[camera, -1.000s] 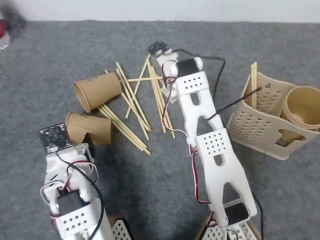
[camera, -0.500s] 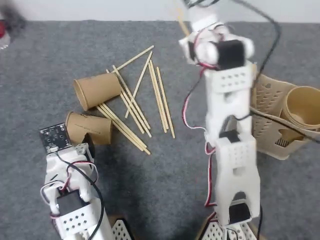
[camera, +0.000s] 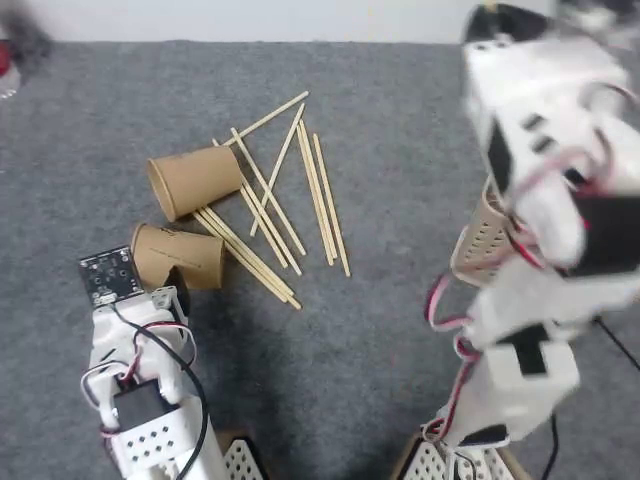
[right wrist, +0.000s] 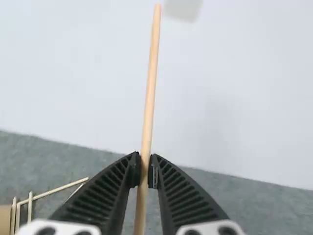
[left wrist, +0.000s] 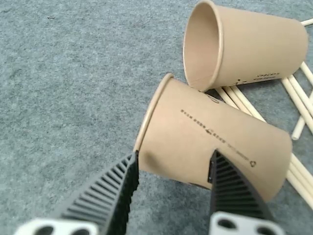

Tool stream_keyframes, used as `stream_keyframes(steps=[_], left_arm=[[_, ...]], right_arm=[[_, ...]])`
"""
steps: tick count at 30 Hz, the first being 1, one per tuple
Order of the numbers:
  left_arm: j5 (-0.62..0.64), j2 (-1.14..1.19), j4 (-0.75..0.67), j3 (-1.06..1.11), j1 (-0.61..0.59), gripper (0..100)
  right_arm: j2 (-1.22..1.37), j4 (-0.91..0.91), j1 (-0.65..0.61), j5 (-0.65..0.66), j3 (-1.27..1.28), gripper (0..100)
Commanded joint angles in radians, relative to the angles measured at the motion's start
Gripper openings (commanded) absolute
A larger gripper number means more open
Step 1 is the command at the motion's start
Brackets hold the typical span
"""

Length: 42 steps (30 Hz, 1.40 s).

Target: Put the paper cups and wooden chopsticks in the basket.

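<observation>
- Looking down on grey carpet (camera: 400,130), with a plain white wall (right wrist: 234,88) standing behind it.
- Counting two brown paper cups, both lying on their sides at the carpet's left: far cup (camera: 197,181) and near cup (camera: 180,256), just beside each other, mouths pointing left.
- Counting roughly ten loose chopsticks (camera: 315,195) fanning out beside the cups, several crossing, a few running between and beneath the two cups; overlapping too much for an exact tally.
- Finding the left gripper (left wrist: 173,161) spread wide, fingertips sitting at either side of the near cup's wall, squeezing nothing.
- Finding the right gripper (right wrist: 144,161) raised high, clenching one single wooden chopstick (right wrist: 152,73), seen sticking out past the fingertips against the white wall.
- Seeing one perforated beige basket (camera: 480,235) at the carpet's right, well apart from the cups, mostly hiding behind the right arm (camera: 540,200).
</observation>
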Motion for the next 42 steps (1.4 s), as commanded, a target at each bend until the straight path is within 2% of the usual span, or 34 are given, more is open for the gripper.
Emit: stream_keyframes(steps=[1,10,15,20,24,30,33,42], left_arm=[[0.002,-0.009,-0.003,-0.005,0.006,23],[0.002,-0.009,0.002,-0.005,0.002,23],[0.002,-0.009,0.003,-0.005,0.002,23],[0.002,-0.009,0.003,-0.005,0.002,23],[0.002,-0.009,0.003,-0.005,0.002,23],[0.002,-0.009,0.003,-0.005,0.002,23],[0.002,-0.009,0.003,-0.005,0.002,23],[0.002,-0.009,0.0,-0.005,0.005,23]], right_arm=[[-0.185,0.044,0.047,-0.014,0.184,0.6],[-0.34,-0.116,0.157,-0.021,0.612,0.6],[-0.404,-0.14,0.156,-0.025,0.724,0.6],[-0.556,-0.242,0.157,-0.021,0.916,0.6],[-0.704,-0.449,0.18,-0.015,1.252,0.6],[-0.937,-0.995,0.265,-0.012,1.837,0.6],[-1.012,-1.199,0.283,-0.012,2.061,0.6],[-1.204,-1.442,0.291,-0.012,2.493,0.6]])
